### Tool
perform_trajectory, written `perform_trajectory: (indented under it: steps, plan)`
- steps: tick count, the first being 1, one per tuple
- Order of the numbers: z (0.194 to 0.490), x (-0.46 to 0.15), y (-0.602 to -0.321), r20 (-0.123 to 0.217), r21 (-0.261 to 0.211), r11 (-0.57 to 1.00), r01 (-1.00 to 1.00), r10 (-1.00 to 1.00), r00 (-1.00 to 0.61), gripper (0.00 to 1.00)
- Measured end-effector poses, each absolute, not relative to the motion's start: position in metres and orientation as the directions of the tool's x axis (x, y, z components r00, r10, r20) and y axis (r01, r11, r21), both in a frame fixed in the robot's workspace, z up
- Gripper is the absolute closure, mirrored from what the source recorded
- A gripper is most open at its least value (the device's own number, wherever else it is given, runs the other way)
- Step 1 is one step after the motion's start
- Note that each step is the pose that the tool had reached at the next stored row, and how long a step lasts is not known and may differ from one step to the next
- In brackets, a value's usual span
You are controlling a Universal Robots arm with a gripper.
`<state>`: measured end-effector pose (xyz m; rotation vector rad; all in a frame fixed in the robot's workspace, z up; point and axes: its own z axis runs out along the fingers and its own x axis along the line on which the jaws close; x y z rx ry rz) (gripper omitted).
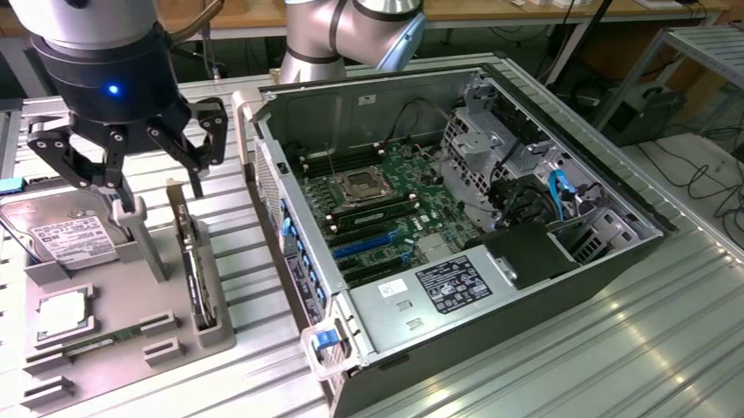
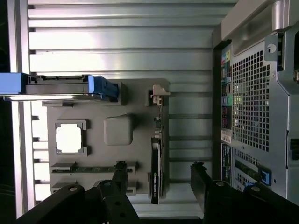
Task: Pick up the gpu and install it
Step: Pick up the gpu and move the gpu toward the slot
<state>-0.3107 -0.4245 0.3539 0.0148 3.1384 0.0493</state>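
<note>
A: Pincer?
B: Black-fingered gripper (image 1: 155, 187) released, jaws spread wide, nothing in them. It hangs over the flat grey plastic holder tray (image 1: 117, 326).
A: The card?
B: Thin black gpu (image 1: 192, 261) stands on edge in a tray slot, just beside the open grey metal computer tower (image 1: 384, 104). In the wrist view, one finger (image 2: 119, 179) on each side, both apart from it.
A: Neighbours?
B: Boxy silver hard drive (image 1: 64, 235) with a white label, at the exterior view's left.

Ribbed silver metal table (image 1: 605, 348) catching bright light; beyond its far edge, a wooden worktop (image 1: 500, 10) and black cables (image 1: 701, 170) on pale floor (image 1: 727, 196).
</note>
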Motion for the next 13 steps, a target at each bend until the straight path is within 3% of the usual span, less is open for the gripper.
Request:
perform_trajectory:
  steps: [13]
  plan:
    - [0.3429,-0.3107,-0.4257,-0.002,0.031,0.999,0.009,0.01,-1.0,0.34]
